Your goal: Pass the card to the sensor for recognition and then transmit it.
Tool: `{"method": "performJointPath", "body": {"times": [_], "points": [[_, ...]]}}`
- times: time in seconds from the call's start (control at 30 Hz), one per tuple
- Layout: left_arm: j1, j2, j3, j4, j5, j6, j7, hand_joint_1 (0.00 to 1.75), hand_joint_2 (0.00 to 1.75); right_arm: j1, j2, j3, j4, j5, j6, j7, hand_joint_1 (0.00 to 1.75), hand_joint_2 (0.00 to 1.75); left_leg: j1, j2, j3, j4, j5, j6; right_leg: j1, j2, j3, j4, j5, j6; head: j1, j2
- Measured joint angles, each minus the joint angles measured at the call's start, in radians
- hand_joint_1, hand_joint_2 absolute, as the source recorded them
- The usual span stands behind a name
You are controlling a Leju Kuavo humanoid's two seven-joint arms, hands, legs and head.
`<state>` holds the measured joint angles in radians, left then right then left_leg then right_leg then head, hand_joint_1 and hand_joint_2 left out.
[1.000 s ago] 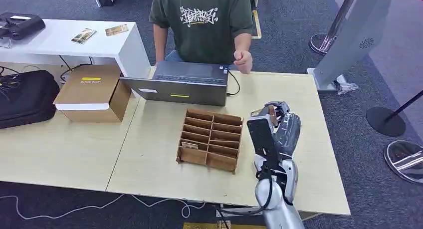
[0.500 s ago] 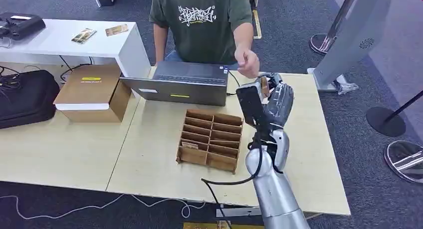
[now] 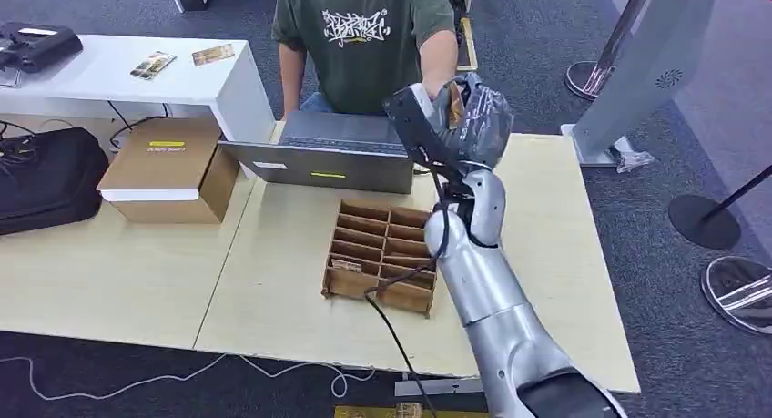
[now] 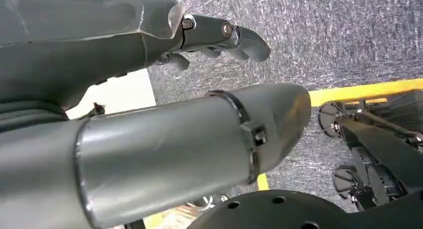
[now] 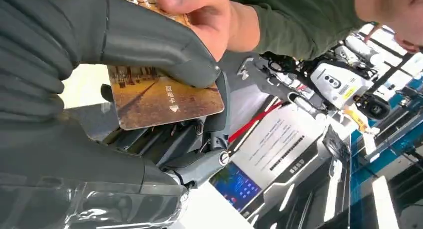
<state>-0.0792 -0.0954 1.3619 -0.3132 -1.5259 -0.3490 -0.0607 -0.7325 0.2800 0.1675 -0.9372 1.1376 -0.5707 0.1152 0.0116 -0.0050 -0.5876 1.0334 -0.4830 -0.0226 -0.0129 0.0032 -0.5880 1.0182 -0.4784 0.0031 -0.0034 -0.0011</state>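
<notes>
Above the surface (image 3: 273,281) our right hand (image 3: 469,117) grips the card (image 5: 162,97), fingers closed; person's hand (image 5: 199,12) touching it, handover underway, release left.

Over the last second the right hand (image 3: 466,117) has risen from well above the desk (image 3: 555,227), beside the cardboard organizer (image 3: 384,254), and swung forward and to the left, so that it now stands up by the laptop (image 3: 341,151) in front of the person (image 3: 364,35), with far more of the silver arm stretched out over the desk. The card (image 5: 162,97) has gone up with it, pinched under the thumb. The person's hand (image 5: 199,9), which was hanging over the desk's far edge, has lifted to meet it and now touches the card's upper edge.
</notes>
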Motion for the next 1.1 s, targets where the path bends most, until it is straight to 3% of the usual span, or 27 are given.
{"method": "performJointPath", "body": {"times": [0.23,0.77,0.8,1.1], "points": [[-0.001,0.004,-0.017,0.001,-0.005,0.003,0.000,0.00,0.00,-0.090,0.000,-0.006,0.149,0.058,-0.017,0.034,1.75,1.75,0.000,0.000,0.000,0.000,0.000,0.000,0.000,0.000,0.000,0.000,0.000,0.000,0.000,0.000],[-0.001,0.004,-0.032,0.009,-0.003,0.008,-0.005,0.00,0.00,-0.165,0.000,-0.017,0.291,0.099,-0.024,0.060,1.71,1.75,0.000,0.000,0.000,0.000,0.000,0.000,0.000,0.000,0.000,0.000,0.000,0.000,0.000,0.000],[-0.001,0.004,-0.033,0.009,-0.003,0.008,-0.006,0.00,0.00,-0.168,0.001,-0.018,0.297,0.100,-0.027,0.058,0.00,1.75,0.000,0.000,0.000,0.000,0.000,0.000,0.000,0.000,0.000,0.000,0.000,0.000,0.000,0.000],[0.000,0.004,-0.034,0.009,0.002,0.005,-0.011,0.00,0.00,-0.176,0.008,-0.026,0.322,0.131,-0.041,0.039,0.00,1.75,0.000,0.000,0.000,0.000,0.000,0.000,0.000,0.000,0.000,0.000,0.000,0.000,0.000,0.000]]}}
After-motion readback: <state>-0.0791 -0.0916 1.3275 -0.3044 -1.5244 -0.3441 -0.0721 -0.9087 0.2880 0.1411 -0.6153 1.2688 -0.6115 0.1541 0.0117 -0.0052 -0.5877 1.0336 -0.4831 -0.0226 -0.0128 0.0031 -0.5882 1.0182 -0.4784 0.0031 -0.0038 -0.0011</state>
